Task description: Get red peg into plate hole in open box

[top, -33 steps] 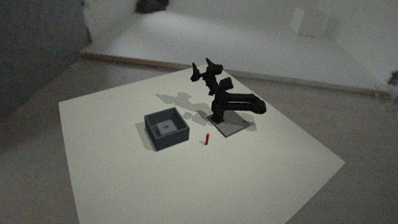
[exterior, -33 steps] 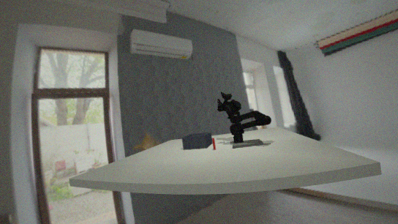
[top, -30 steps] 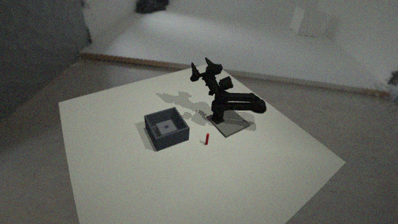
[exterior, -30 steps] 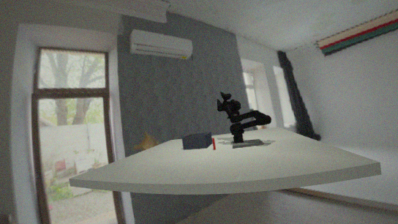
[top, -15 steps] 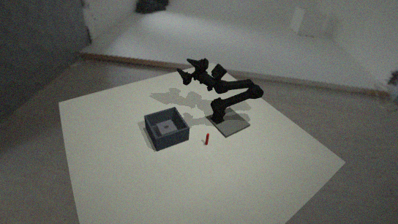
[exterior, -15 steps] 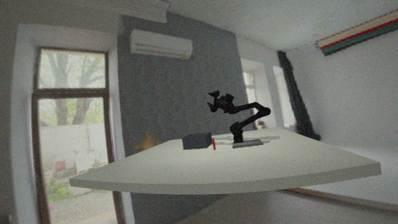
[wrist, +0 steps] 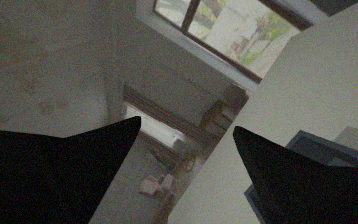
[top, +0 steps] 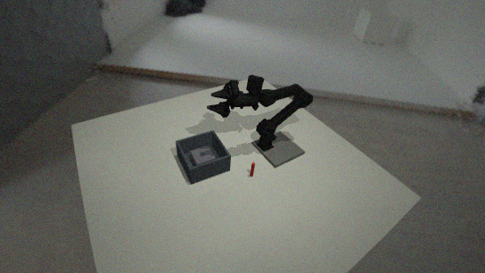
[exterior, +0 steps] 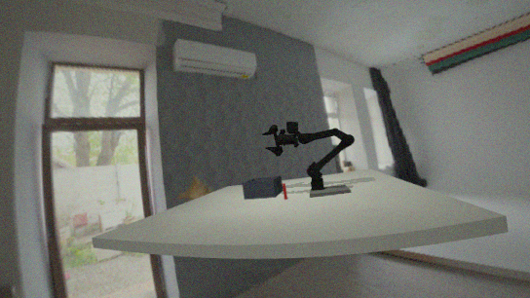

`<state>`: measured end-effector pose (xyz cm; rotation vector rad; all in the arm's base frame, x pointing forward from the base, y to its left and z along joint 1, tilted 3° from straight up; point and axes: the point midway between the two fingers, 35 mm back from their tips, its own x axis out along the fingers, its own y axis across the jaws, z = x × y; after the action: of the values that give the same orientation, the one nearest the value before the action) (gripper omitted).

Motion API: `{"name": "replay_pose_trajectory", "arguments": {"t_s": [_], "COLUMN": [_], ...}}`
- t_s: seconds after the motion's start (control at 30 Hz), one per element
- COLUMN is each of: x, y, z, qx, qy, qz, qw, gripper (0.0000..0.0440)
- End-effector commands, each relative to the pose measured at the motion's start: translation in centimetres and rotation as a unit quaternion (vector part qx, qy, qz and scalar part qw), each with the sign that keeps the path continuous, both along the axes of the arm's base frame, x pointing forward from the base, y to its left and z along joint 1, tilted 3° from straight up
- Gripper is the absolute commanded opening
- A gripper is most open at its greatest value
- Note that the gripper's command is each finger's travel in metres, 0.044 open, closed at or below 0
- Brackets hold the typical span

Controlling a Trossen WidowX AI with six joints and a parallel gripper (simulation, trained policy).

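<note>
Top view: you have the claw (top: 209, 101) (exterior: 264, 142) (wrist: 187, 125) in the upper middle of the frame, raised over the desk (top: 178, 233) (exterior: 302, 225) (wrist: 320, 75), fingers spread wide, nothing between them; call it released. It points toward frame left, roughly level

Your red peg (top: 252, 169) (exterior: 285, 191) stands on the desk near the centre of the top view, lower right of the claw, just off the right side of the open box (top: 209, 170) (exterior: 262, 188) (wrist: 301, 139). Its long axis looks upright, or very nearly so. In the exterior view it sits below the claw and a little right of the fingertips, close to the box's right edge; you don't get it in the wrist view, where the box shows at lower right, partly behind a finger

Pick-up not yet made, by my reading. The fingers reach out past the peg on the box side, so you likely need to bring the claw back toward frame right and lower in the top view, tip it down and descend with the fingers astride that upright axis. Watch the box wall: a finger could clip it, or nudge the peg over
</note>
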<state>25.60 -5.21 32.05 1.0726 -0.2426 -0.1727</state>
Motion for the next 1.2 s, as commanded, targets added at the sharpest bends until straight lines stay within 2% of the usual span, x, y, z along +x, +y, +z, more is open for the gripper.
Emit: {"name": "replay_pose_trajectory", "arguments": {"t_s": [0.0, 0.27, 0.57, 0.87, 1.17], "x": [1.0, 2.2, 1.6, -0.8, -4.6], "y": [1.2, 4.2, 7.6, 10.7, 13.7], "z": [-1.4, -5.1, -9.3, -13.1, -16.1], "qx": [0.002, 0.004, -0.003, -0.011, -0.014], "qy": [0.056, 0.186, 0.327, 0.461, 0.588], "qz": [0.020, 0.069, 0.120, 0.162, 0.190], "qw": [0.998, 0.980, 0.937, 0.872, 0.786], "gripper": [0.0440, 0.0440, 0.0440, 0.0440, 0.0440]}}
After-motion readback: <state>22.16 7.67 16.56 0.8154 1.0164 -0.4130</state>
